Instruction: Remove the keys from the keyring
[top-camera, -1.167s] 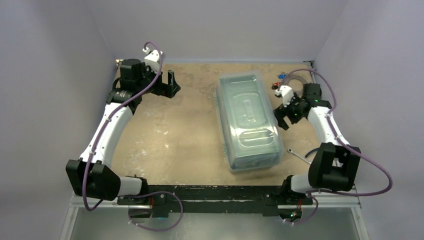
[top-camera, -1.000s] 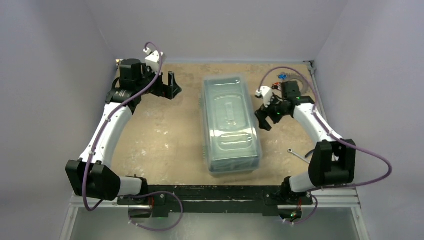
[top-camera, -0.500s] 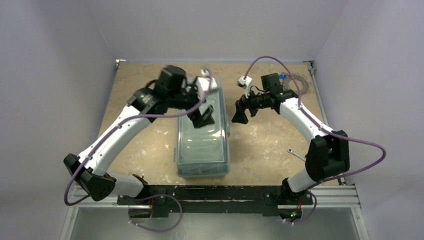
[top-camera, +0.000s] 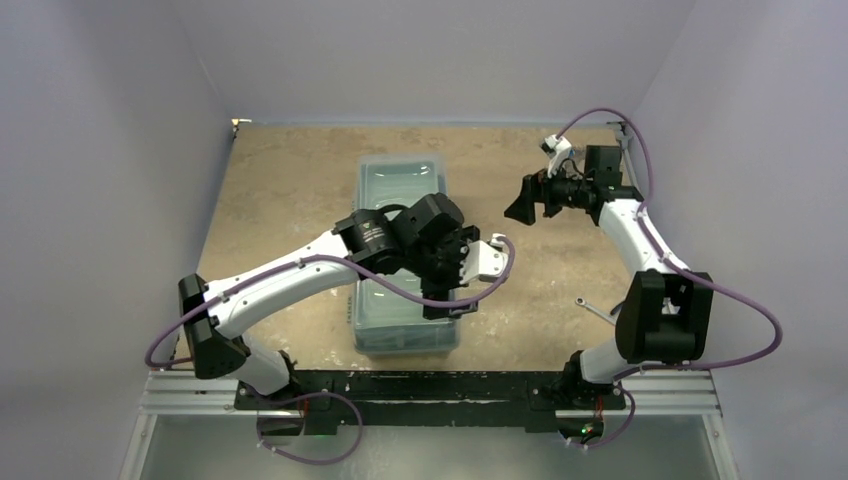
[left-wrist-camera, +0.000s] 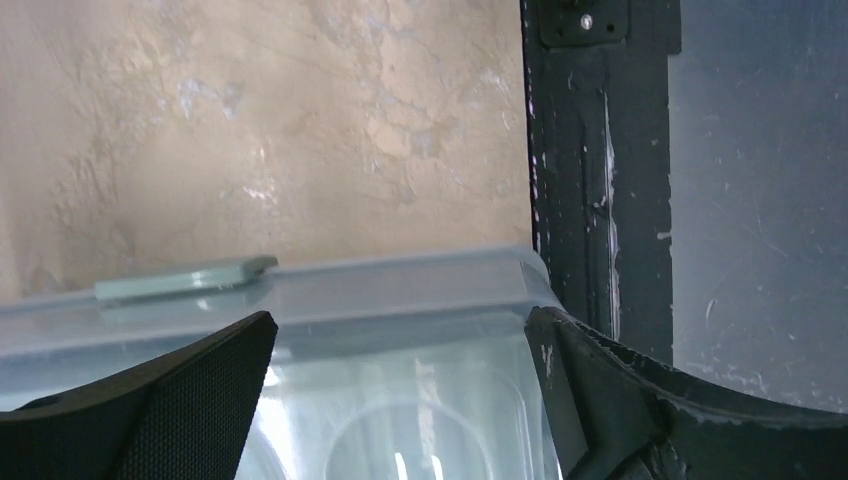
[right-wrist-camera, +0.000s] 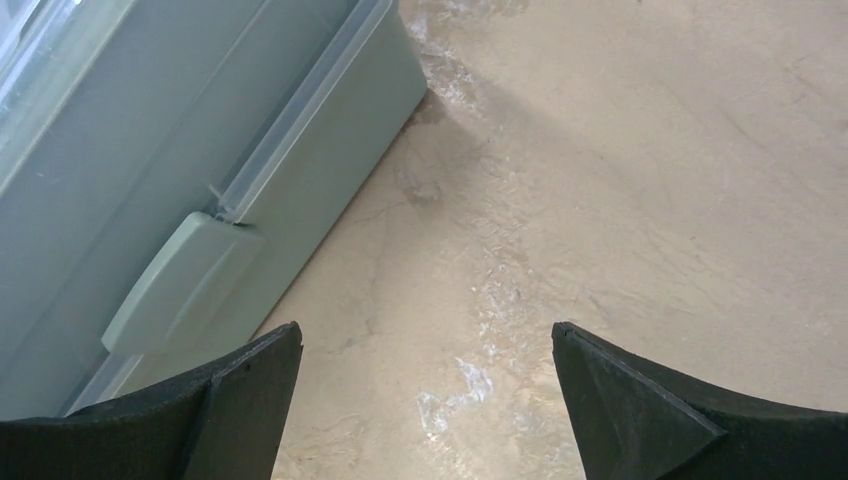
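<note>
**Hovering over a lidded box, with no keys in view**

On the left, the left arm (top-camera: 290, 270) reaches across the tan counter (top-camera: 290, 200). It holds the left end effector (top-camera: 452, 298) just above the near end of a clear plastic box (top-camera: 400, 185). Its two black fingers are spread wide apart and grip nothing. The box sits mid-counter with its lid on, and a pale green latch (right-wrist-camera: 180, 285) shows on one wall. To the right of the box, the right end effector (top-camera: 522, 203) hangs in the air pointing towards it, its fingers equally wide apart and empty. Farther right, a small silver spanner (top-camera: 594, 310) lies on the counter beside the right arm (top-camera: 655, 320).

The keys and the keyring appear in none of the three views, so their place and look cannot be told. Judging from this, key removal has not begun. The next move calls for finding the ring, possibly by dealing with the box first.
</note>
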